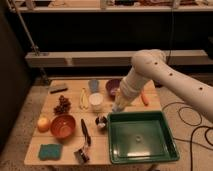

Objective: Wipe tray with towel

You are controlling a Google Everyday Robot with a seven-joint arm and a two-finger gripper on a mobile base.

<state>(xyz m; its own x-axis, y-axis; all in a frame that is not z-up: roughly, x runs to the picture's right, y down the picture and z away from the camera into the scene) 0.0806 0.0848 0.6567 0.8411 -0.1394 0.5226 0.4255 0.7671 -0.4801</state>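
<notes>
Where the smooth white arm tapers down, the gripper hangs over the back-left rim of the green tray; whether it is apart or together cannot be told. Rectangular and glossy with raised walls, the tray fills the front-right corner of the wooden worktop. Just left of the gripper stands a white cup, and behind it sits a round purple bowl. A flat, textured teal pad, towel or sponge I cannot tell, lies at the front-left corner with bare wood around it.

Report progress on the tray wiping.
Done: nothing visible; the green tray holds no cloth. In hand: the pincer hangs over the tray's far left corner, with no towel seen in it. Left: fetch the towel, perhaps the teal pad, then wipe.
</notes>
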